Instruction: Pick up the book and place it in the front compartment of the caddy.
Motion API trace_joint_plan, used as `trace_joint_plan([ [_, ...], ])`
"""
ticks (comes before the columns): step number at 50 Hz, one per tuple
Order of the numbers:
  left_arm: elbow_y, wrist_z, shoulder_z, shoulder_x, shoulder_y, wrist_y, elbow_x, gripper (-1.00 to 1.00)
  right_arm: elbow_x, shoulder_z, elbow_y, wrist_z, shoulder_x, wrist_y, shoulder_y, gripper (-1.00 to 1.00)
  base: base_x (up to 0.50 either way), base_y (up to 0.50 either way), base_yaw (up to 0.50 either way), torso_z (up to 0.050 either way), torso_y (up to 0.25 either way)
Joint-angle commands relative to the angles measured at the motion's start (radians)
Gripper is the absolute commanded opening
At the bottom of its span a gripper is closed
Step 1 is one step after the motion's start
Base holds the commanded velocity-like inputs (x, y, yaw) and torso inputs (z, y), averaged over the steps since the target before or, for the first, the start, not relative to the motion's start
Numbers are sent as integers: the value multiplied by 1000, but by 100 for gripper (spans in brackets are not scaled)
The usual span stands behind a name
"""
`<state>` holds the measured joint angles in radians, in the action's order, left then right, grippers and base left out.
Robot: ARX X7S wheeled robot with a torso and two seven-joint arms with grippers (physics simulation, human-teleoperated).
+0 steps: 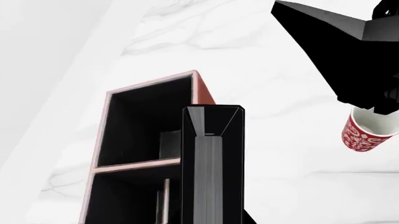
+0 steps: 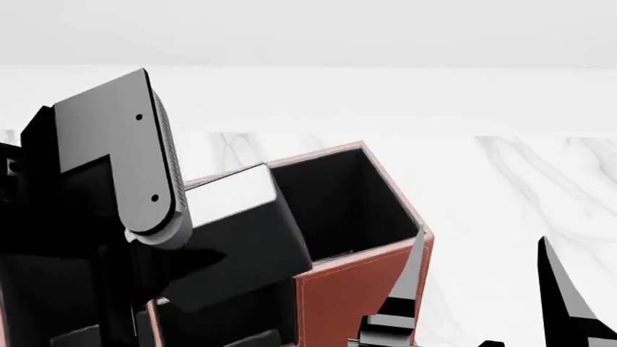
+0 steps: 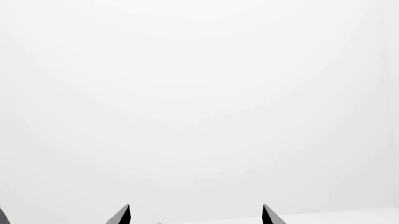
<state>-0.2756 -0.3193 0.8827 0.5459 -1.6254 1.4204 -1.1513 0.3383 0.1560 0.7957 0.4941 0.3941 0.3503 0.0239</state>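
Observation:
My left gripper (image 1: 212, 221) is shut on the book (image 1: 212, 163), a thin black book with its pale page edges facing the camera. In the left wrist view it hangs over the caddy (image 1: 203, 91), across the divider (image 1: 134, 165) between two black compartments. I cannot tell whether it touches the caddy. In the head view the reddish-brown caddy (image 2: 357, 289) stands in the middle with one deep compartment open. My left arm (image 2: 115, 181) covers the caddy's left part but leaves the book in view. My right gripper (image 2: 482, 238) is open and empty, to the right of the caddy.
A red-and-white patterned mug (image 1: 365, 135) stands on the white marble table (image 1: 274, 70) beside the caddy. A black part of my right arm (image 1: 337, 51) hangs above the mug. The right wrist view shows only a white wall between the fingertips (image 3: 126, 211).

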Motion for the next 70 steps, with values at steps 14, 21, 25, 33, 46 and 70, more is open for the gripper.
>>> trace_joint_plan([
  [14, 99, -87, 136, -17, -131, -54, 163, -100, 5, 5, 4, 8, 7, 1, 2, 100, 0, 0, 0, 1, 1],
  [21, 124, -101, 182, -38, -169, -54, 201, -100, 7, 3, 2, 8, 9, -4, 1, 100, 0, 0, 0, 0, 2],
  [25, 153, -120, 225, -47, -178, -73, 236, -100, 13, -3, 7, 12, 11, -2, 1, 100, 0, 0, 0, 0, 0],
  [33, 177, -148, 275, -47, -182, -94, 265, -100, 15, -4, 6, 14, 13, -5, 1, 100, 0, 0, 0, 0, 1],
  [46, 223, -155, 326, -53, -169, -123, 307, -100, 17, -2, 0, 16, 14, -15, -1, 100, 0, 0, 0, 0, 2],
  [70, 344, -136, 355, -77, -76, -224, 363, -100, 25, -6, -5, 20, 21, -25, -5, 100, 0, 0, 0, 0, 1],
])
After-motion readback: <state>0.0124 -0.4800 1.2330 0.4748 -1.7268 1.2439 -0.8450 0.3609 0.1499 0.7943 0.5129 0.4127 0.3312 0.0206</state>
